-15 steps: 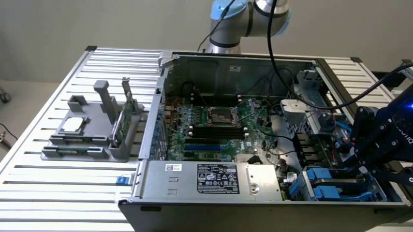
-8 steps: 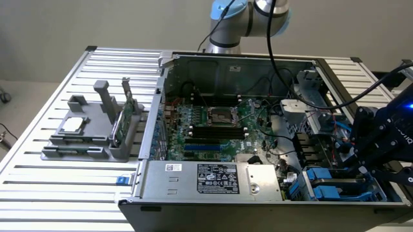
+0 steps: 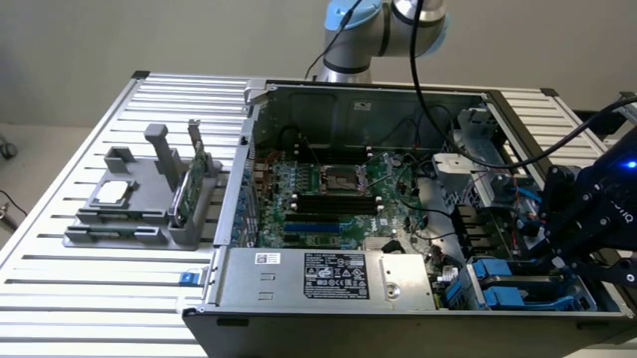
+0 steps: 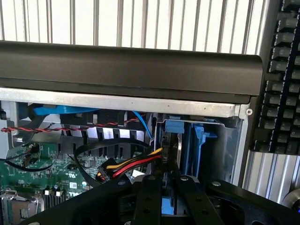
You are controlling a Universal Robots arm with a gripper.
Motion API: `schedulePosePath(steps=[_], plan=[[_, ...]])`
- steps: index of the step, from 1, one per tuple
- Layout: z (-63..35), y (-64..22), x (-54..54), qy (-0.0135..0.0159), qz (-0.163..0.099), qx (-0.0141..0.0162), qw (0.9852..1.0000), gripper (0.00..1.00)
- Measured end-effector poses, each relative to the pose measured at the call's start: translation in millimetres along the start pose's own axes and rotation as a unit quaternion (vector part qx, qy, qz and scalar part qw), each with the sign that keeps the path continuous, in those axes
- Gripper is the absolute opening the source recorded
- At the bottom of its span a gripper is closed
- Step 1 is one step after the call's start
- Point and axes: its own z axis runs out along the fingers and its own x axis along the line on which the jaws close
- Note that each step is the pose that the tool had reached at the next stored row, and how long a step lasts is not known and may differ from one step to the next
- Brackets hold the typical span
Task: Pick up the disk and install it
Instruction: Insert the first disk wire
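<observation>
The disk (image 4: 174, 129) stands on edge in the drive bay at the corner of the open computer case (image 3: 239, 186). Its blue carrier and a thin silver metal edge show in the wrist view. My gripper (image 4: 168, 190) is shut on the disk, with a black finger (image 4: 148, 199) on each side of the blue carrier. In the exterior view my gripper (image 3: 560, 257) hangs low over the blue drive bay (image 3: 503, 287) at the case's near corner on the exterior view's right. The disk's flat faces are hidden.
Red, yellow and black cables (image 4: 133, 164) run right beside the disk. The motherboard (image 3: 329, 198) and power supply (image 3: 329, 276) fill the case. A grey holder (image 3: 139, 216) with a chip and a green card stands at the exterior view's left. A keyboard (image 4: 281, 84) lies outside the case.
</observation>
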Motion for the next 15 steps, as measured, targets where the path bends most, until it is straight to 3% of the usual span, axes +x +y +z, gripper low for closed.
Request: schedulePosePath(steps=[15], plan=[[1.0, -0.2, 0.3, 0.0, 0.002, -0.0015, 1.0, 0.18]])
